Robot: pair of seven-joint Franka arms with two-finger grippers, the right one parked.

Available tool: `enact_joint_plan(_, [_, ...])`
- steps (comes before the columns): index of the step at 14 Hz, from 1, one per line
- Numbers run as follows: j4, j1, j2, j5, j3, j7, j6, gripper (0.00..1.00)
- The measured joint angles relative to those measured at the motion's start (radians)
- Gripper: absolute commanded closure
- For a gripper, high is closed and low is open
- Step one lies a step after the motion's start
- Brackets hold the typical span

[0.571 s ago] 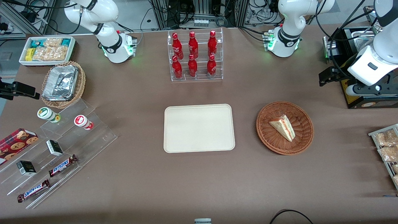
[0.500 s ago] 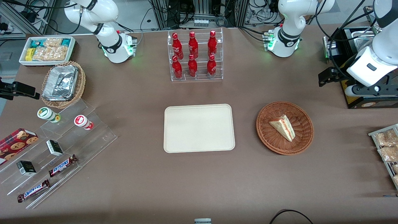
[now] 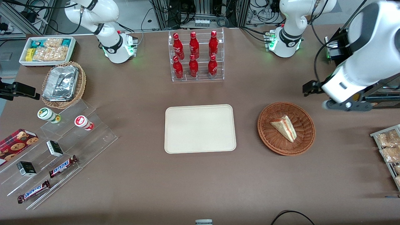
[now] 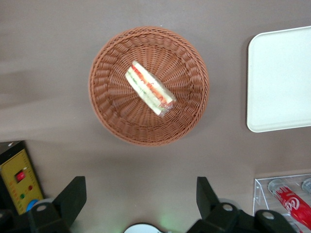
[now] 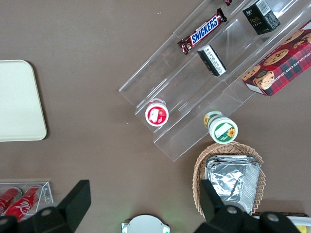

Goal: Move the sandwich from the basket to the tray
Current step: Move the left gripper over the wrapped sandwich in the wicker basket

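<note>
Looking at the desk [image 3: 200,181], we see the sandwich [image 3: 285,127] lying in the basket [image 3: 304,142], approx. in its middle, w/ the red and green filling along the cut edge. The tray [image 3: 200,128] is beside the basket, toward the parked arm's end, apart from it, and nothing lies on it. A clear rack w/ red bottles [image 3: 195,55] stands farther from the front camera than the tray.

Our gripper [image 4: 138,199] hangs in the air above the desk near the basket's rim, a bit farther from the front camera than the basket and toward the working arm's end. In the left wrist view the jaws are spread wide and hold nothing; both fingers [image 4: 73,196] are over bare desk, not touching the basket or sandwich.
</note>
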Motion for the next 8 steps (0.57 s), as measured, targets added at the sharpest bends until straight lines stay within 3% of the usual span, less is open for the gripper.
enact_joint_plan(8, [-0.332,-0.047,-0.012,0.004,-0.001,-0.083,0.408,0.00])
